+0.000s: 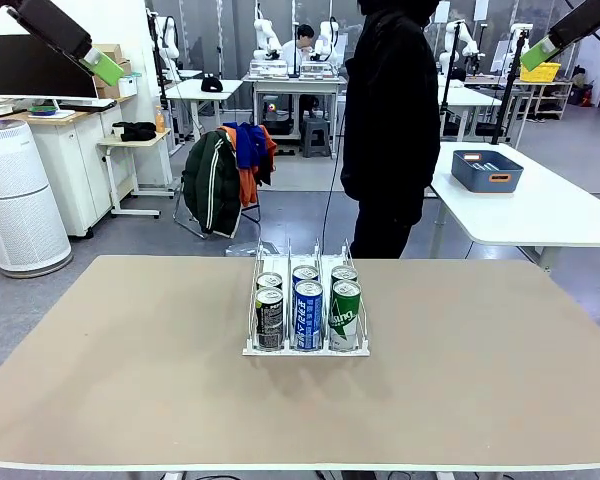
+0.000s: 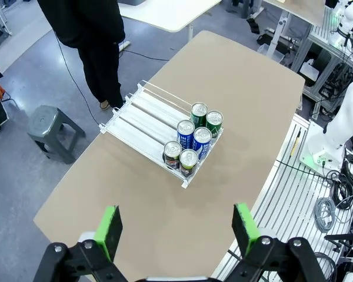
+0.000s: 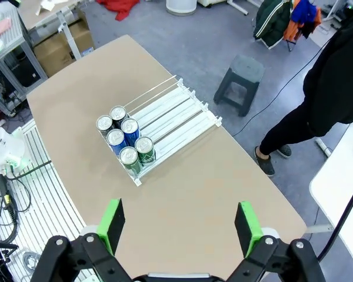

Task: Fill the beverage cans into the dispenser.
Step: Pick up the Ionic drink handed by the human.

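We see the tan table well below both pincers. The left gripper and right gripper hang spread wide, gripping nothing. Ahead of their fingertips, the white dispenser holds six beverage cans, seemingly two per lane, crowded at one end.

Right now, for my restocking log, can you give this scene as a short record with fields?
dispenser: white three-lane rack, centred on the table, rear of lanes bare
left lane: two black-grey cans, at the front
middle lane: two blue cans, at the front
right lane: two green cans, at the front
left end effector: open, high above the table, empty
right end effector: open, high above the table, empty
person: standing at the far edge, in black
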